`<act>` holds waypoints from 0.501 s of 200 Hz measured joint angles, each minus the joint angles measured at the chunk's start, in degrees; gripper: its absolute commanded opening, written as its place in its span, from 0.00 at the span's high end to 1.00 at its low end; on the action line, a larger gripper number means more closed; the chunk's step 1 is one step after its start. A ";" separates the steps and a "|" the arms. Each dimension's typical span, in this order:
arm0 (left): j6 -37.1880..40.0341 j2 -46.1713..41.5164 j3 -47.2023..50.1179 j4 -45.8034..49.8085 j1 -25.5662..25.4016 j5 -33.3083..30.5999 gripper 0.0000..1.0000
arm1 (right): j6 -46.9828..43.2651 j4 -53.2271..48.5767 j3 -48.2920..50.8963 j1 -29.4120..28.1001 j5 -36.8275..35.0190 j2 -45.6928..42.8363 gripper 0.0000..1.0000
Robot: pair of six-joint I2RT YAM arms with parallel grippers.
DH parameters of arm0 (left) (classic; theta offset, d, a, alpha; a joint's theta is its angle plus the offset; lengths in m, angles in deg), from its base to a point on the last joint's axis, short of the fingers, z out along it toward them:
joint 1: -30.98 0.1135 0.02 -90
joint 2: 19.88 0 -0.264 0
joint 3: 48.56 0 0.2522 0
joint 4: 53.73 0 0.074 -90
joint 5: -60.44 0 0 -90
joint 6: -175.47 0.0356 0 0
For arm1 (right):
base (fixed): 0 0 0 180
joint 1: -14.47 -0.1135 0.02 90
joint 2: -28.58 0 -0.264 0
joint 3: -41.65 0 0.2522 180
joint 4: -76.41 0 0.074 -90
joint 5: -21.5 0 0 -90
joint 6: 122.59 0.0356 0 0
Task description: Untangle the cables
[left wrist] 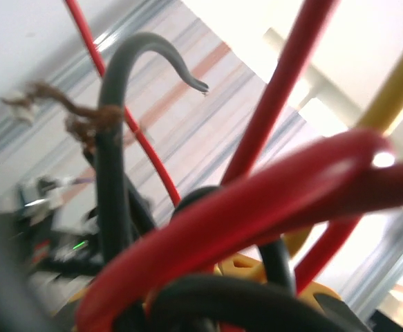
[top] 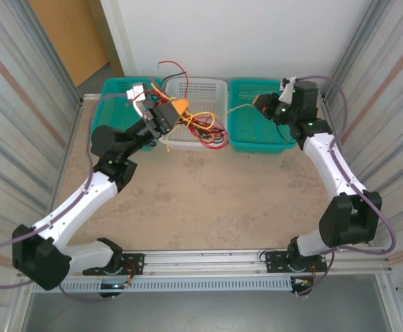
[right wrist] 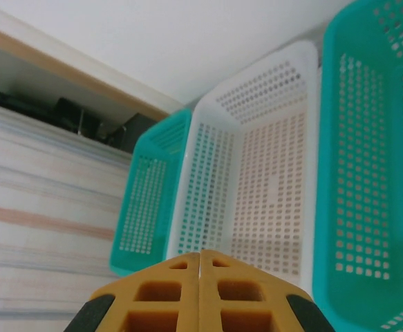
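Above the white perforated basket (top: 208,88), at its left half, the left gripper (top: 179,109) clamps the glossy, looping tangle of red, black and yellow cables (top: 202,128), while the right gripper (right wrist: 200,277), right of that basket, has its blocky orange jaws pressed together

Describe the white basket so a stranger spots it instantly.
On the table, against the far wall, three baskets stand in a row. The white basket is the middle one, with the tangled cables over it; the left basket and right basket are teal.
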 measured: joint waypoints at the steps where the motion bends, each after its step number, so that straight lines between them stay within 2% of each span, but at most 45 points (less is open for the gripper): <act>1: -0.04 0.35 -0.44 -0.26 -0.42 -0.33 1.00 | 0.09 0.37 0.44 -0.28 0.00 0.00 1.00; 20: 0.74 3.93 -5.88 -2.12 -5.64 -4.44 1.00 | 2.21 6.05 6.95 -5.03 -0.59 -0.04 1.00; 38: 4.57 5.20 -8.76 -2.38 -7.85 -8.44 1.00 | 4.79 10.78 13.33 -10.19 -0.92 -0.26 1.00; 62: 11.41 6.34 -11.54 -1.03 -6.73 -14.12 1.00 | 7.76 15.82 20.15 -16.06 -3.58 -2.69 1.00; 100: 24.37 9.14 -14.05 -1.03 -3.08 -21.40 1.00 | 10.56 18.69 26.34 -27.56 -12.44 -9.27 1.00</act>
